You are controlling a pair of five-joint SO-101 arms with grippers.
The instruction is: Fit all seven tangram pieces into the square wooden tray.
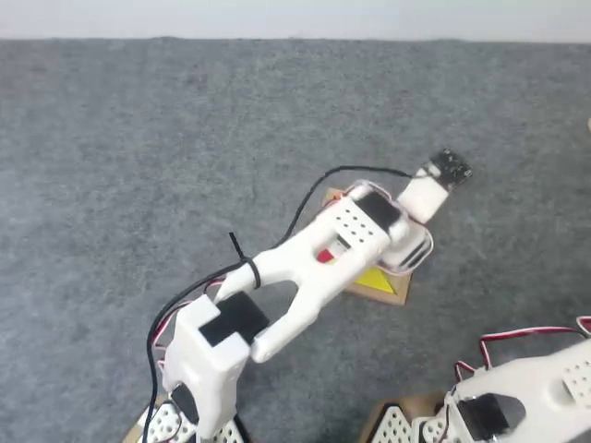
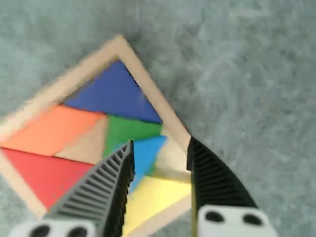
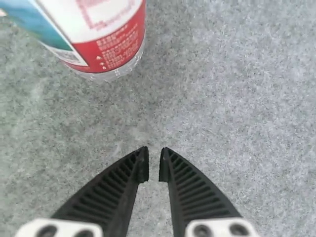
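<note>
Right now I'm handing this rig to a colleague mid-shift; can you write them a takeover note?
Left pincer: open, empty, over the tray.
Right pincer: shut, empty, over carpet near a bottle.
Done: blue, orange, red, green, light blue and yellow pieces lie in the tray.
Left: bare wood shows beside the light blue piece; a seventh piece likely needs fitting.

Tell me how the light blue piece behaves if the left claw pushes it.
Probably stiff: the light blue piece looks flat and hard-edged. It would likely slide rather than roll, and the tray rim should stop it.
</note>
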